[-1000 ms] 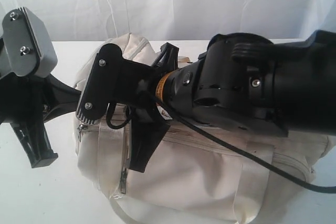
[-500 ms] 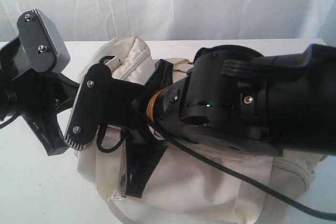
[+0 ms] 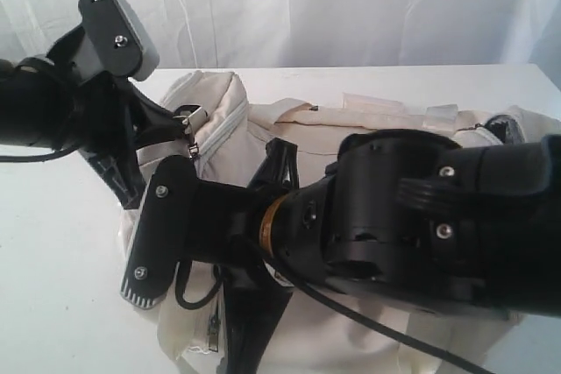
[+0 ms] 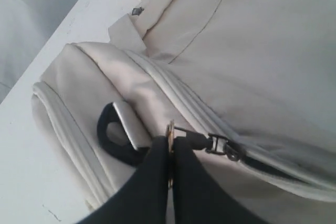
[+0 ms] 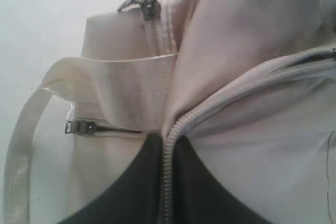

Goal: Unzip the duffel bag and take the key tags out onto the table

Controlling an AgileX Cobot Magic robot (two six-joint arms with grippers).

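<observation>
The cream duffel bag (image 3: 230, 108) lies on the white table (image 3: 53, 269), largely covered by my right arm. My left gripper (image 4: 170, 141) is shut on a thin metal pull ring at the bag's end. The ring is linked to the dark zip slider (image 4: 226, 148), beside a black D-ring (image 4: 111, 139). My right gripper (image 5: 169, 142) is shut on a fold of the bag's edge, with the zip teeth (image 5: 185, 120) running between its fingers. Two closed pocket zip pulls (image 5: 143, 0) (image 5: 80, 127) show nearby. The key tags are hidden.
A pale webbing strap (image 5: 22, 145) loops off the bag over the table. My right arm's black cable (image 3: 386, 332) trails across the bag's front. A white curtain (image 3: 333, 6) hangs behind the table's far edge.
My left arm has swung right, up to the bag's end. My right arm has dropped lower in the view, so more of the bag's top shows behind it.
</observation>
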